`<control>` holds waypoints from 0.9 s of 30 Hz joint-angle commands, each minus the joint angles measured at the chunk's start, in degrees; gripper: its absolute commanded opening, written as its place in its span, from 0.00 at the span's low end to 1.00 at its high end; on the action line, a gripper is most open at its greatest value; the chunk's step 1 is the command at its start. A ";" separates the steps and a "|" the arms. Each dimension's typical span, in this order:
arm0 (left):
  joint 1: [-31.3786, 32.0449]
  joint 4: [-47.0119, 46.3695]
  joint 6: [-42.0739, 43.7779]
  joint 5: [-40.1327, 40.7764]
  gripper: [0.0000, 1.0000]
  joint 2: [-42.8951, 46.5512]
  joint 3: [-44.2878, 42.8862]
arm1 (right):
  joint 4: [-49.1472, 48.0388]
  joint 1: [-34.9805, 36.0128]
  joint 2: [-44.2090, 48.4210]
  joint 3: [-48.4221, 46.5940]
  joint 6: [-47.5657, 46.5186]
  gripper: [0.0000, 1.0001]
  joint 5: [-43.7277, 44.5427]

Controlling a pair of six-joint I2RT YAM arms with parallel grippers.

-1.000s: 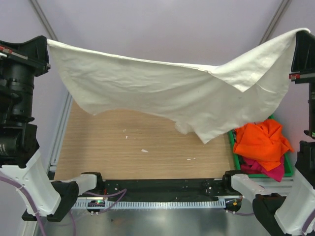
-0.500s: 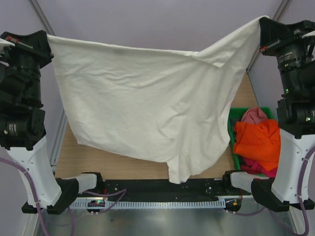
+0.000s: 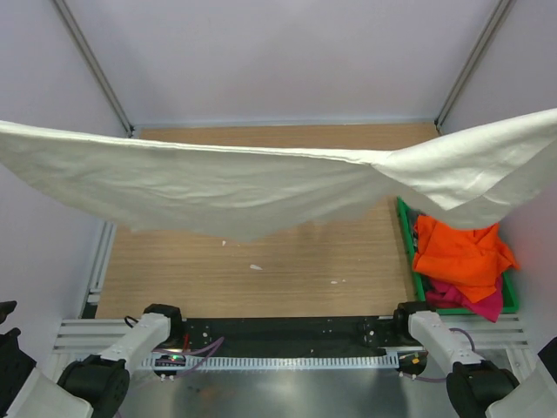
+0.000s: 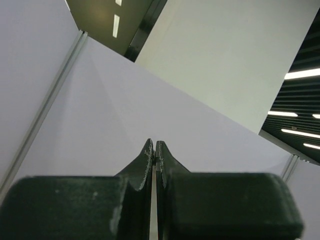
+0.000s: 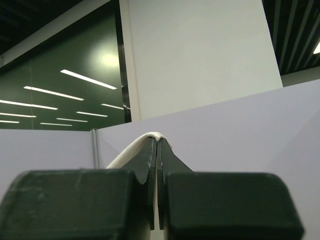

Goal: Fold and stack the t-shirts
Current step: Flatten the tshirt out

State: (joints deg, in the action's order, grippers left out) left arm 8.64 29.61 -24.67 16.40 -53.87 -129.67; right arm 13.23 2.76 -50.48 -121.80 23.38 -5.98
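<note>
The large cream-white t-shirt (image 3: 261, 187) is stretched out almost flat in the air above the table, and both its ends run off the sides of the top view. Neither gripper shows in that view. In the left wrist view my left gripper (image 4: 154, 145) points up at the wall, shut, with a thin pale strip of cloth between its jaws. My right gripper (image 5: 158, 140) is shut too, and cream cloth (image 5: 131, 150) is folded over its tips. An orange t-shirt (image 3: 457, 248) lies on a magenta one (image 3: 474, 300) in the bin.
The green plastic bin (image 3: 406, 235) sits at the right edge of the wooden table (image 3: 261, 279). A few small white specks lie on the wood. The arm bases (image 3: 157, 326) (image 3: 426, 326) stand at the near edge. Pale walls enclose the table.
Both arms have risen and swung out of the top view. The cream-white shirt, which hung like a curtain, is now pulled out nearly level above the table.
</note>
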 commanded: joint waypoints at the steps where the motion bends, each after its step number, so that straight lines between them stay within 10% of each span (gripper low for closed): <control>1: 1.11 -4.28 3.22 4.77 0.00 -2.12 0.55 | -3.12 -0.22 -6.20 -0.28 1.67 0.01 0.00; 27: -3.53 -30.73 7.62 12.87 0.00 -43.05 49.15 | -38.37 -0.04 -58.19 30.58 10.72 0.01 -10.63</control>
State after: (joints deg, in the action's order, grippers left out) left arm 7.55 10.31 -16.29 28.32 -93.34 -82.46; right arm -15.55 2.76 -103.83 -88.49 33.56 -15.18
